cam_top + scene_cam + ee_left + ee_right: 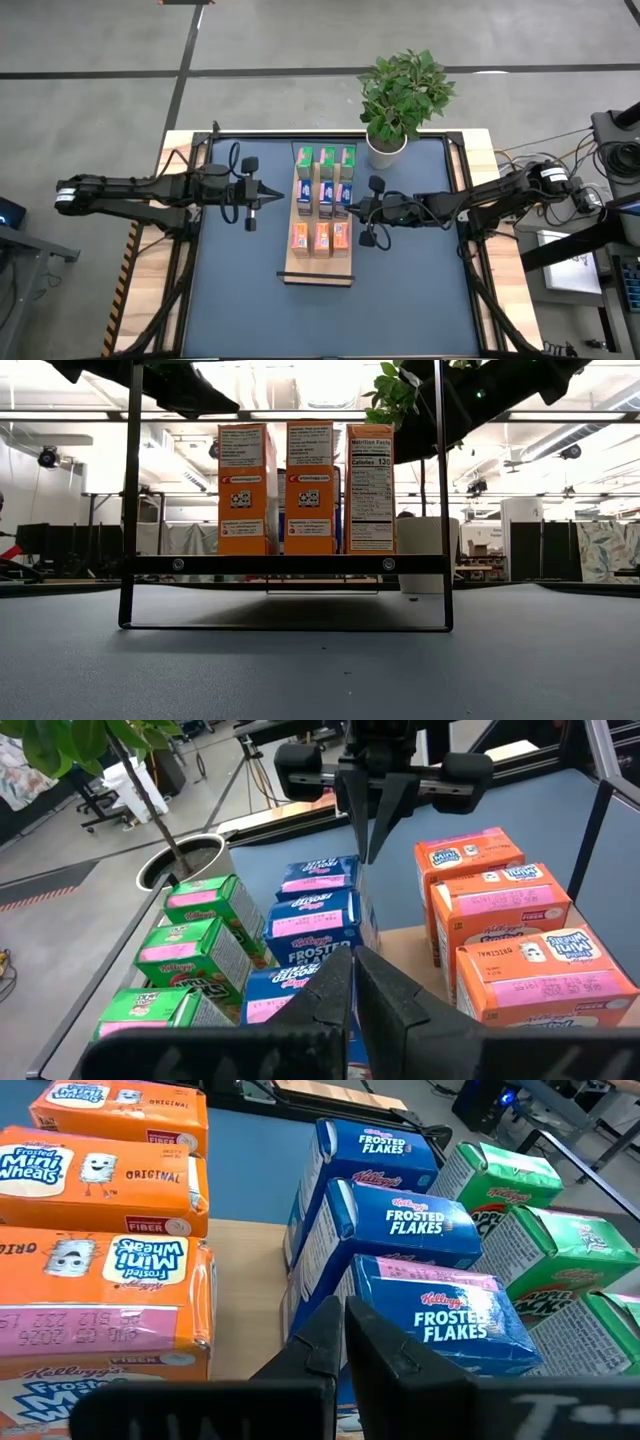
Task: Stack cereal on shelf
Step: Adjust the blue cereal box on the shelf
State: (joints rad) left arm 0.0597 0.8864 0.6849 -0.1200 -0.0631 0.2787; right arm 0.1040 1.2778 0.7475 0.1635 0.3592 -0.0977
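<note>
All nine cereal boxes (322, 195) stood in three rows on the shelf (318, 272). The left gripper (277, 194) and right gripper (350, 208), both pressed together and empty, flanked the blue Frosted Flakes boxes (400, 1220); a careless sideways swing could have toppled a row.

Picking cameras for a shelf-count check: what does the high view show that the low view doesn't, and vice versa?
High view only: all nine small printed cereal boxes in three rows, green, blue and orange, on the long light-wood shelf board; left claw and right claw shut, flanking the blue row.

Low view only: the orange boxes' printed panels, standing upright.

Both: the orange row and the green potted plant.
</note>
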